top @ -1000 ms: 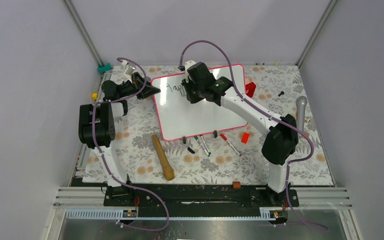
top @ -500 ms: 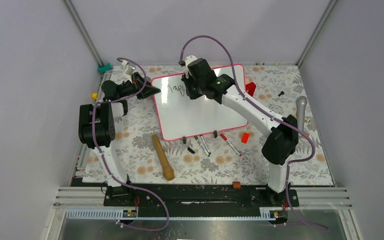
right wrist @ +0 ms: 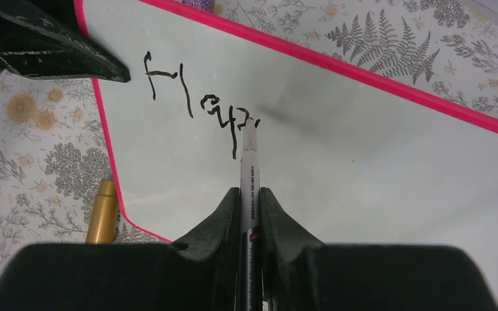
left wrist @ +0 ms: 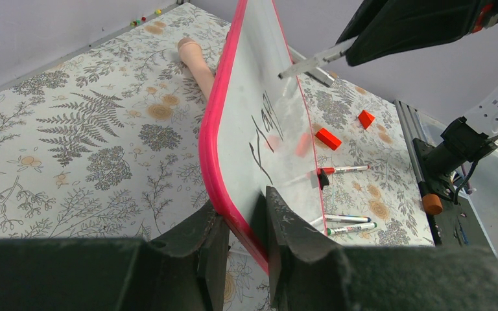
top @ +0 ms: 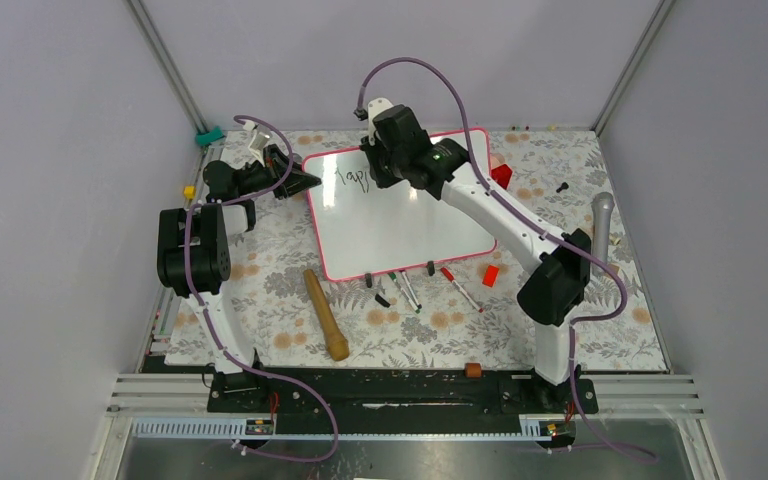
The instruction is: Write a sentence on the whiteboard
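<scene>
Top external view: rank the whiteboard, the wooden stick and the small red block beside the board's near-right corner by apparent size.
Largest: whiteboard.
Then the wooden stick.
Smallest: the red block.
The gaps are clear.

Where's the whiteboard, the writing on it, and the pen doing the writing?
the whiteboard (top: 400, 230): top camera, bare white middle.
the writing (right wrist: 186, 96): right wrist camera, first letter's tall stroke.
the marker (right wrist: 249, 168): right wrist camera, white barrel.
</scene>
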Available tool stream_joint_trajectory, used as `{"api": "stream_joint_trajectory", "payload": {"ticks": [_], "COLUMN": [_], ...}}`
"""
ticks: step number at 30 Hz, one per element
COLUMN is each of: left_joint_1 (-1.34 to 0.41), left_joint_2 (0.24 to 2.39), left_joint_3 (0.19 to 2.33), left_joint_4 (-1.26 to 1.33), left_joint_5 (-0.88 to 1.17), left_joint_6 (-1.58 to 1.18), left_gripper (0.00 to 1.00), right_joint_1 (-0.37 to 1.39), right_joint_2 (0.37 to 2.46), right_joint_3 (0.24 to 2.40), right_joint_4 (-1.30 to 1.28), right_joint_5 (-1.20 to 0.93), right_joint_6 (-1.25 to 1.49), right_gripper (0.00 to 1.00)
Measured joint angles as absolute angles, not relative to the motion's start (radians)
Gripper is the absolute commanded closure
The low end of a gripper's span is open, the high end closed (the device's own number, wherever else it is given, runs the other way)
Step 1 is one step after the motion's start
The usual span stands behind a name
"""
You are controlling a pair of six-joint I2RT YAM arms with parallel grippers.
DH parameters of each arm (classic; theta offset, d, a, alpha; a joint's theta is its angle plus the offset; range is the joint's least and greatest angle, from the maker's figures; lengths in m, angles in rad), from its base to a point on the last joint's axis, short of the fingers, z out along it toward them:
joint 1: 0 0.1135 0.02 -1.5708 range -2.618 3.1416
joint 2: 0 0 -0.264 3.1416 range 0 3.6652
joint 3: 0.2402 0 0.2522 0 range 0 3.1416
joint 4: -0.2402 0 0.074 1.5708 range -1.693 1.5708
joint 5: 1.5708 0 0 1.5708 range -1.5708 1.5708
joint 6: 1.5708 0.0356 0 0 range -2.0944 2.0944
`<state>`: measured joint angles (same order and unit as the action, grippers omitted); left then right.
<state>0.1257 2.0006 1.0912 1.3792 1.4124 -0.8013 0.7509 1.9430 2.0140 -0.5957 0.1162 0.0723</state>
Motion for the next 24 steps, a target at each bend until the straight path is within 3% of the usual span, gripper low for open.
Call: {"api": "stream_joint_trajectory", "payload": {"ticks": [24], "left_joint_1": [0.126], "left_joint_2": [2.001], "left_joint_3": [1.091], "left_joint_4": [1.379], "left_joint_5": [1.412], "left_joint_6": [-0.801], "left_gripper": [1.00], "right_joint_1": [0.751], "right_joint_2": [1.980], "right_joint_3": [2.015], "right_joint_4": [-0.619], "right_joint_5": [0.155], "right_joint_6": [0.072], "right_gripper": [1.00]}}
